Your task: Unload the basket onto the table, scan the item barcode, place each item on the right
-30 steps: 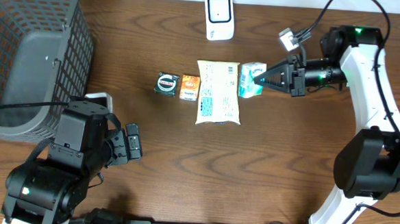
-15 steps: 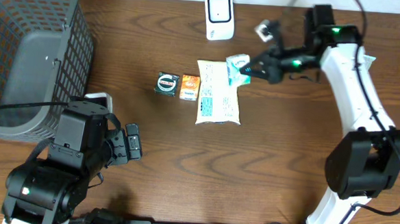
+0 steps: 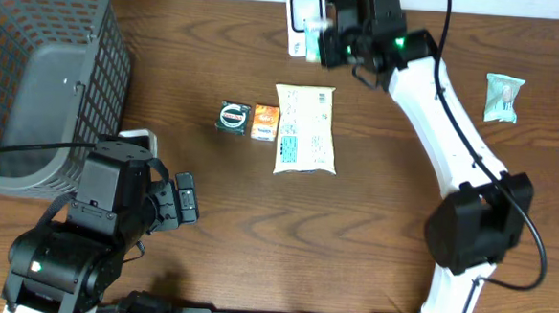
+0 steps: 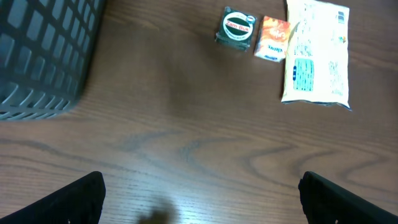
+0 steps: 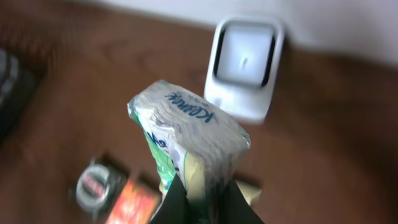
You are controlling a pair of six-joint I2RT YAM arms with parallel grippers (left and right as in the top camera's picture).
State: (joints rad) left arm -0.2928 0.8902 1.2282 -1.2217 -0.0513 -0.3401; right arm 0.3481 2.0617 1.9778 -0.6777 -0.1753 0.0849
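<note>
Tissue pack is held end-up by the right pincer, which is clamped shut on its lower edge. The pack is raised off the bench, just in front of the white scanner at the far edge.

Containers: one grey wire basket is noted at the far left corner. A smooth grey shape is seen through its mesh; whether it lies inside cannot be told.

Pack appearance: soft clear wrapper, white folded tissue visible at the top, blue lettering, green print down one side.

Left pincer is spread wide over bare bench, holding nothing.

Also on the bench: square green box, orange packet and flat white pouch in a row; a second pale green packet lies well apart to the right.
</note>
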